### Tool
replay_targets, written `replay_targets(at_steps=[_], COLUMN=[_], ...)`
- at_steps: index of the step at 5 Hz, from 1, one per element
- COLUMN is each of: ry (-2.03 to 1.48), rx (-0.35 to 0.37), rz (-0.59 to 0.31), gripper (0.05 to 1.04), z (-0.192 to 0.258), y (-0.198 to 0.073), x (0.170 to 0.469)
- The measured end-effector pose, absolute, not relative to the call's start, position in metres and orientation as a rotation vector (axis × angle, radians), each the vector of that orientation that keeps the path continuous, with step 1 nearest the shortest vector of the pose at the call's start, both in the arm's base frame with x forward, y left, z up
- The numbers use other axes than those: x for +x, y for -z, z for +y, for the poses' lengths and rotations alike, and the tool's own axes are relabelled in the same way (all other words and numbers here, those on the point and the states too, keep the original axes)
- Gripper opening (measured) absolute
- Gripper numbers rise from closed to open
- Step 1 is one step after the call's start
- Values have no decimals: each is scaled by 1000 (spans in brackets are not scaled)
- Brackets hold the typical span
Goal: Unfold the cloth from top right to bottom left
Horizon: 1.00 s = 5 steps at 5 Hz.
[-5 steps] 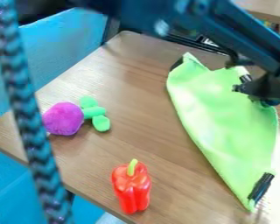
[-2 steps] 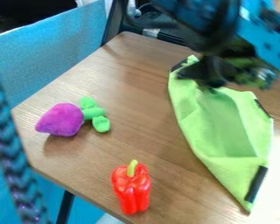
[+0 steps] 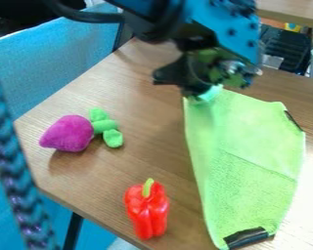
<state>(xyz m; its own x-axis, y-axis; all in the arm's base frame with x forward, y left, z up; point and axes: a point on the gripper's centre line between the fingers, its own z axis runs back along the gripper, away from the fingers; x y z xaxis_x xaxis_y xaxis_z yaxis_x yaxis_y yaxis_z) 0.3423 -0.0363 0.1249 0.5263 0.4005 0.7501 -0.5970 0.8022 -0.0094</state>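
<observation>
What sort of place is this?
Probably a robotics lab or workshop: a robot arm hangs over a wood-topped table with a red toy pepper and a green cloth.

Tool [image 3: 189, 89] farther left than before, the green cloth [image 3: 247, 141] broader (its lower dark strip [image 3: 247, 237] also farther left)

Green cloth [image 3: 251, 146] with black patches, mostly spread, corner raised.

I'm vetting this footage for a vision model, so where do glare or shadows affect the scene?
Camera view: strong glare whitens the table right of the cloth; same camera view: a soft shadow lies just below the purple toy, and small highlights show on the pepper.
</observation>
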Motion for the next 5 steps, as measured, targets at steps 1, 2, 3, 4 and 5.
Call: replay_targets(at_steps=[1, 2, 3, 4, 5], ry=[-617, -622, -640, -655, -668], rx=[254, 255, 268, 290, 306], rz=[-805, -786, -737, -699, -660], gripper=[51, 51, 51, 51, 51], z=[-18, -4, 13, 29, 43], y=[-131, -130, -120, -115, -109], x=[333, 324, 317, 313, 307])
